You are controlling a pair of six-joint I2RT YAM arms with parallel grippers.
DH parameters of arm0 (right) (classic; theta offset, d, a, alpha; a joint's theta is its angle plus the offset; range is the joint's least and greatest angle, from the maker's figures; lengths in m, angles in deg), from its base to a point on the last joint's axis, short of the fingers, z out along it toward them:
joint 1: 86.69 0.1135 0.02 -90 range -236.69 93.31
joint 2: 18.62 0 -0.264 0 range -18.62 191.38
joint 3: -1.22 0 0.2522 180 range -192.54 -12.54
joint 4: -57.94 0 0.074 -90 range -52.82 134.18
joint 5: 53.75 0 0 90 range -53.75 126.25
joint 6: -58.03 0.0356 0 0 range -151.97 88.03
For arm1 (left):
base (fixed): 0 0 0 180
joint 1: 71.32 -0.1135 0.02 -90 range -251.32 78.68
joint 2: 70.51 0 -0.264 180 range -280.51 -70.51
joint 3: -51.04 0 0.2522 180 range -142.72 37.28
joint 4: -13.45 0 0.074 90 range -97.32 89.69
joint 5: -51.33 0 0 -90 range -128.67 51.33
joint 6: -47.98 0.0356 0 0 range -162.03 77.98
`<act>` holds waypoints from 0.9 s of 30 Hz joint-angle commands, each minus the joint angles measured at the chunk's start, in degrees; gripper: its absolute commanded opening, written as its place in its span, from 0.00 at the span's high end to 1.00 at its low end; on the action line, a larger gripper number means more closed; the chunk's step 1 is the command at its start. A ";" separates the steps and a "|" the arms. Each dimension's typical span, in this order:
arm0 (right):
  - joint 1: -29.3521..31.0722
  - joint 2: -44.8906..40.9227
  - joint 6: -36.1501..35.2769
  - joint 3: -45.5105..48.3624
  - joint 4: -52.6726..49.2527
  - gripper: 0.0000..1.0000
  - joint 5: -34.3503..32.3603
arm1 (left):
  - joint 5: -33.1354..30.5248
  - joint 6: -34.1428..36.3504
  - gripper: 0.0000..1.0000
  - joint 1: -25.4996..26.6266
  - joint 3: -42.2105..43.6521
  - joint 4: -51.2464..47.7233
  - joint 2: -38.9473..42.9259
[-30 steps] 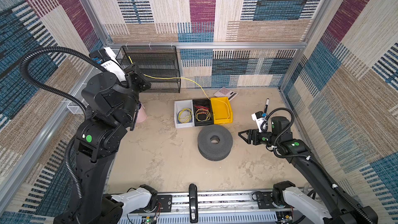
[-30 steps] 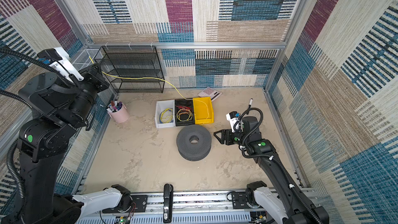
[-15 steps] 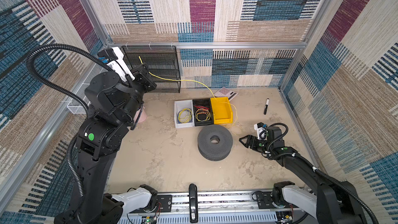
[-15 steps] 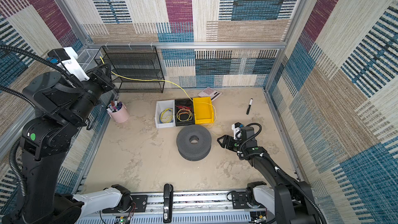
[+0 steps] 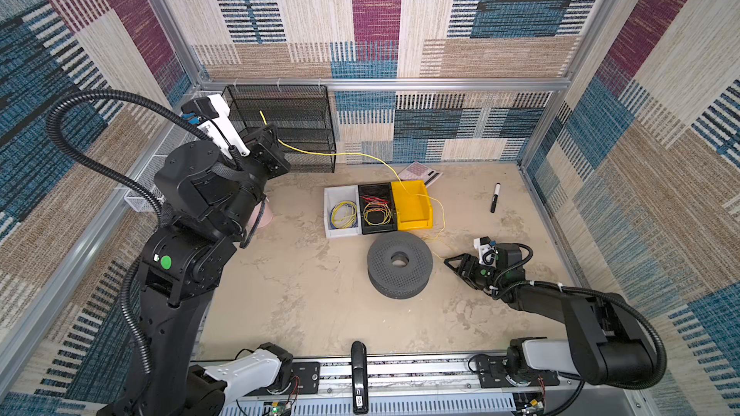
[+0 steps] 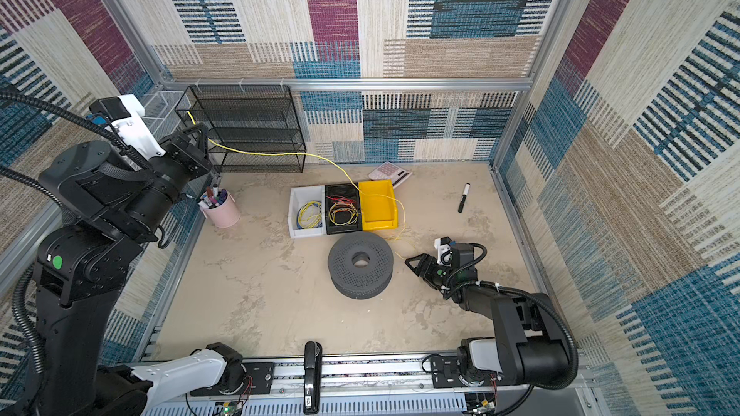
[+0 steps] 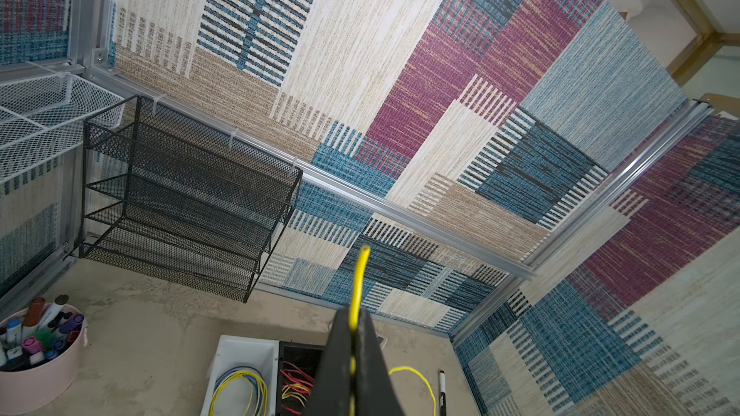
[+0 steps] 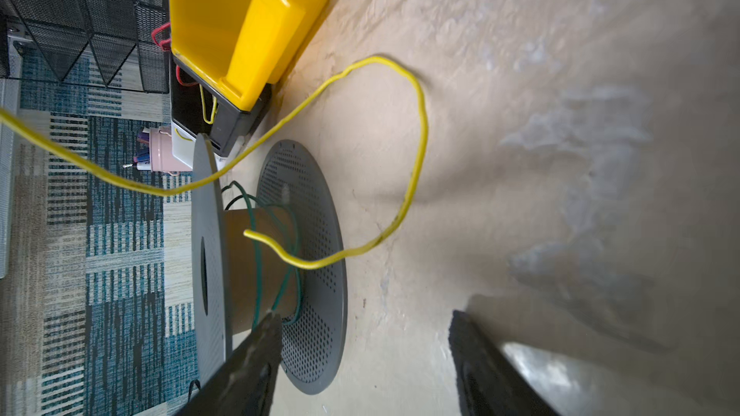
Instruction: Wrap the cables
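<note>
Nearest me, one dark grey perforated spool (image 5: pixel 380 264) lies flat on the beige table (image 5: pixel 300 298). One thin green wire (image 8: pixel 256 258) is looped loosely round its brown core. At the spool's 3 o'clock the right gripper (image 5: pixel 450 264) sits low over the table and faces the spool, its two jaws spread wide with nothing between them.

One long, thin, plain yellow wire (image 5: pixel 340 154) has its free end just beside the spool at about 2 o'clock; I cannot tell whether it touches. From there it curls in one loop on the table and climbs across the yellow plastic bin (image 5: pixel 412 210).

That bin is one of three in a touching row at 12 o'clock. The white bin (image 5: pixel 331 198) holds one yellow-and-blue wire coil (image 5: pixel 343 214). The black bin (image 5: pixel 374 188) holds one red, orange and yellow wire bundle (image 5: pixel 376 212).

Farther off, one black-and-white marker pen (image 5: pixel 495 198) lies at 2 o'clock. One white calculator (image 5: pixel 420 173) lies at 1 o'clock, and one pink cup of markers (image 6: pixel 224 216) stands at 10 o'clock.

Farthest, at 11 o'clock, stands one black mesh shelf (image 5: pixel 304 122). The left gripper (image 5: pixel 272 134) hangs high before it, pinched tight on the yellow wire, with a short tip poking past the jaws.
</note>
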 commanded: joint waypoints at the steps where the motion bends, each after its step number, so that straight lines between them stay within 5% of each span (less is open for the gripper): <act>1: -0.06 2.91 3.12 -0.42 8.53 0.36 2.29 | -0.30 -0.84 1.00 -0.05 0.20 1.01 0.41; 13: -0.06 12.88 7.57 -2.06 18.21 0.58 7.11 | -1.12 0.17 1.00 -0.04 0.38 0.50 1.29; 22: -0.10 14.90 7.74 -2.36 20.20 0.97 6.94 | -2.67 1.12 1.00 -0.05 1.51 -0.41 3.08; 27: -0.23 11.03 4.79 -4.16 14.27 1.00 2.89 | -3.00 2.03 1.00 -0.05 0.51 -2.00 3.36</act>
